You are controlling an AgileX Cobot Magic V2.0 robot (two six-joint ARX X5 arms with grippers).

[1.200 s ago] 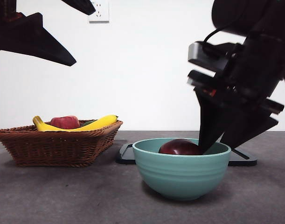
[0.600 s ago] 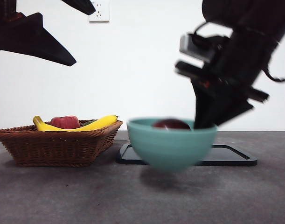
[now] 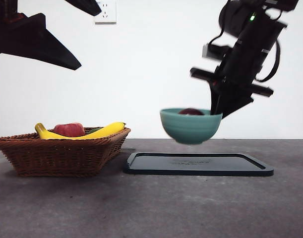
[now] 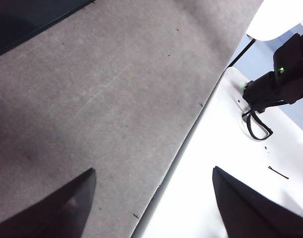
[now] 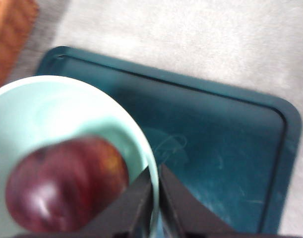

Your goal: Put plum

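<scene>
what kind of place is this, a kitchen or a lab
Probably a lab test bench, not a kitchen: a bare white wall with a socket, a grey table, and the right tool lifting a bowl.

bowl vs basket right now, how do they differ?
The bowl is smooth and teal, the basket brown woven wicker. The bowl hangs in the air above the tray, its rim pinched by the right gripper; the basket sits on the table. Both hold fruit: bowl the plum, basket a banana.
</scene>
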